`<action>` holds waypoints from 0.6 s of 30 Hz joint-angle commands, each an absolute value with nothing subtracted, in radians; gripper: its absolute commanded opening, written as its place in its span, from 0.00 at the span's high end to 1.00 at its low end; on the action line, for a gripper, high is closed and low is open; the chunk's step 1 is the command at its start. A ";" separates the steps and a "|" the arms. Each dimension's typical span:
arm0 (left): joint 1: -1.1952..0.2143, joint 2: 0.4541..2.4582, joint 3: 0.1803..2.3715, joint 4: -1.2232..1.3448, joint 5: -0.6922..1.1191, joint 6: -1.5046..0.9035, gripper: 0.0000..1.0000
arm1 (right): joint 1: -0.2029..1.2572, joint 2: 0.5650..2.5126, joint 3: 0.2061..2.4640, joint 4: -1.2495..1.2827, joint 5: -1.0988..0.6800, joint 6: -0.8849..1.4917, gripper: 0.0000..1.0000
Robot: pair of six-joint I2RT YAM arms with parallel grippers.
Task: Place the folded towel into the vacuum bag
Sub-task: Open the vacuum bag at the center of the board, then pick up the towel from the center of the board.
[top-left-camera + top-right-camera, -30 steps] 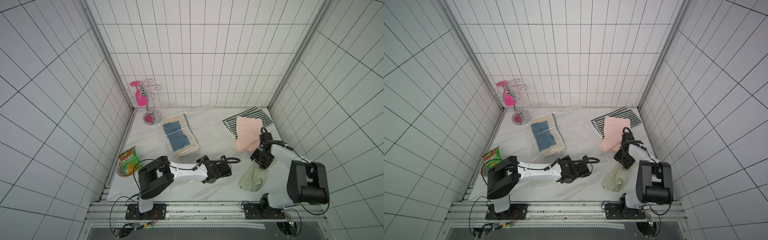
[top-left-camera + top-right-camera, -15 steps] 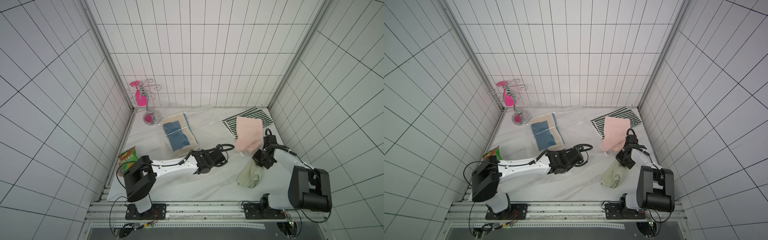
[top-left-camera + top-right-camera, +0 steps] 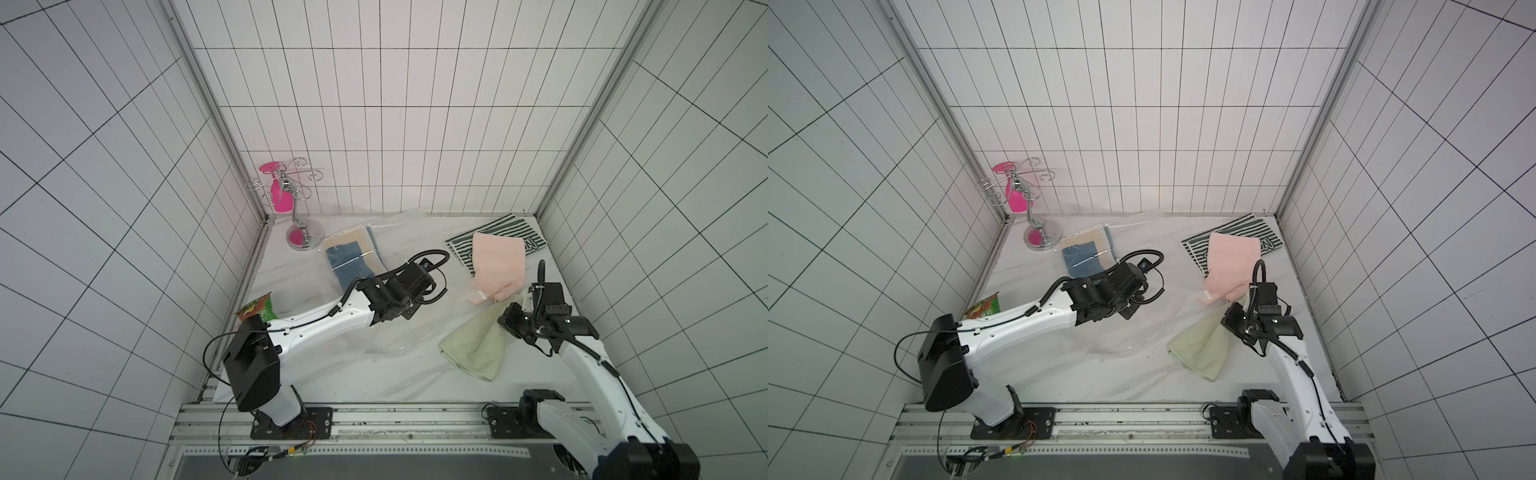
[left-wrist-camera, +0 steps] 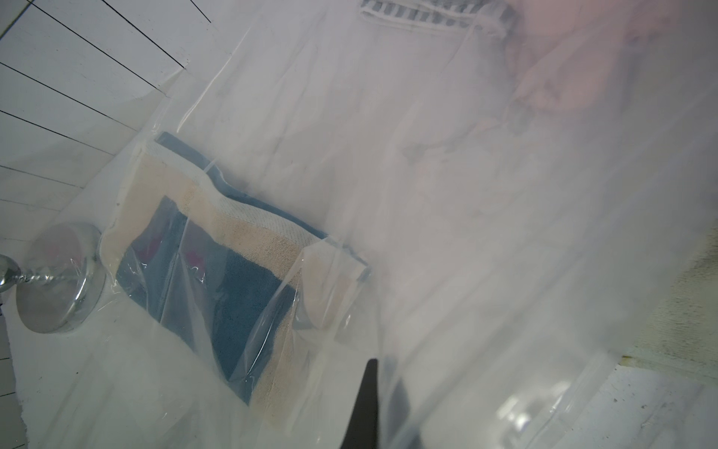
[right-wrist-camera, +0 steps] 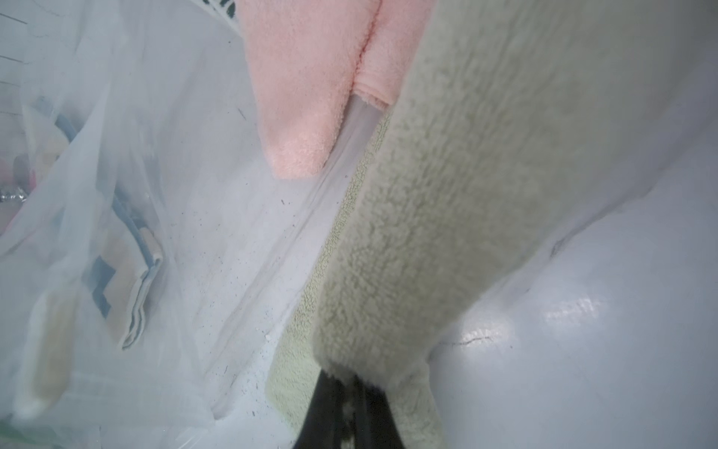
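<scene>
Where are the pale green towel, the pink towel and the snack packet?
pale green towel [image 3: 473, 345]: in a top view, middle of its flat spread part.
pink towel [image 3: 496, 262]: in a top view, centre of its upper face.
snack packet [image 3: 258, 309]: in a top view, its printed front.

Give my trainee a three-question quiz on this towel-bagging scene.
1. True or false: the right hand grips the pale green towel.
2. Which lies inside the vacuum bag? A pink one; B blue-and-beige towel; C striped one.
3. Fill in: the pink towel lies partly on the ___ cloth.
Key: 1 true; 2 B; 3 striped cloth.
</scene>
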State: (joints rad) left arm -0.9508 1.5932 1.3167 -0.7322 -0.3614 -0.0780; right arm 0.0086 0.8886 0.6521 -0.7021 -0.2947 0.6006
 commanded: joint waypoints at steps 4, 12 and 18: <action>-0.930 1.617 1.375 -0.750 -0.350 -0.092 1.00 | 0.031 0.938 0.689 -0.824 -0.217 0.593 1.00; -0.931 1.586 1.339 -0.737 -0.331 -0.101 1.00 | 0.033 1.182 0.723 -0.810 -0.081 0.665 0.90; -0.902 1.542 1.302 -0.709 -0.300 -0.103 1.00 | 0.048 1.237 0.770 -0.738 -0.221 0.685 0.52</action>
State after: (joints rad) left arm -0.9211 1.5856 1.3159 -0.7395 -0.3210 -0.0967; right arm 0.0319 1.2011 0.7147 -0.7597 -0.1833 0.6579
